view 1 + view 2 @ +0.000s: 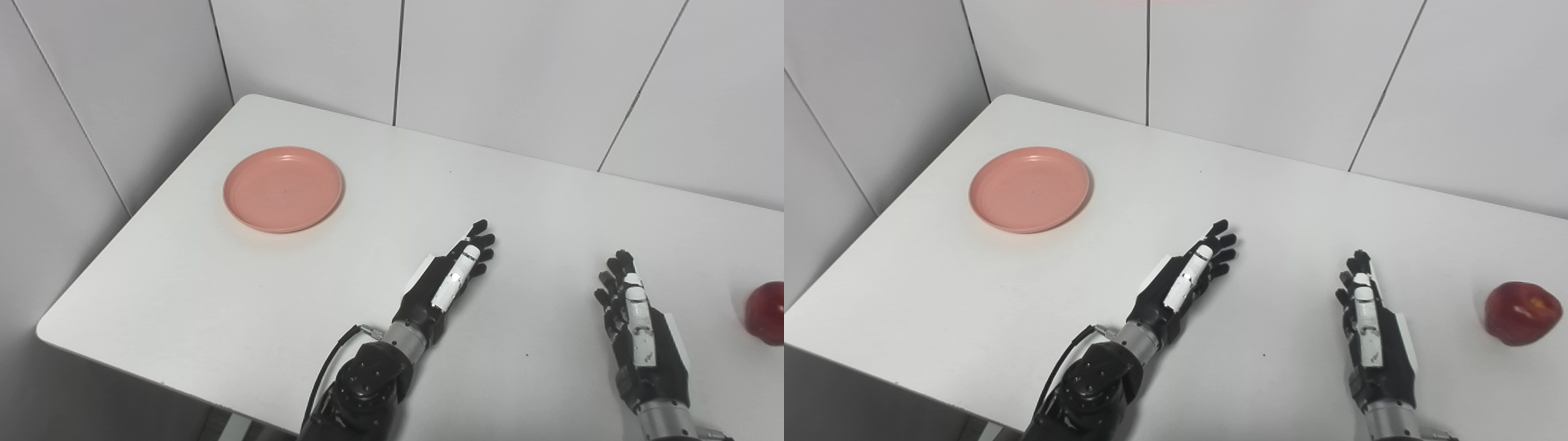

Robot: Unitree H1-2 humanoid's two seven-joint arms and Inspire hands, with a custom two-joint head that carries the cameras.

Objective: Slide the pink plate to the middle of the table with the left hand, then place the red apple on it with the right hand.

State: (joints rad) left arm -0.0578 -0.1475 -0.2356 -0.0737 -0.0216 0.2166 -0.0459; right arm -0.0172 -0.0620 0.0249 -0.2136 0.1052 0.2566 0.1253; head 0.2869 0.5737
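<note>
Left eye view: both hands, left (450, 278) and right (637, 324), fingers released, pink plate (283, 188) and red apple (1522, 313) untouched

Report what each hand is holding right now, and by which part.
Nothing is held. The left hand and right hand are both open above the white table, apart from the round pink plate and the red apple.

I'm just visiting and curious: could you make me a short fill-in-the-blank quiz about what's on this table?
1. The pink plate holds ____.
2. The red apple lies nearest the ____ hand.
3. The left hand has its fingers ____, holding nothing.
4. The table is ____ in colour.

Missing words: nothing; right; open; white
</note>
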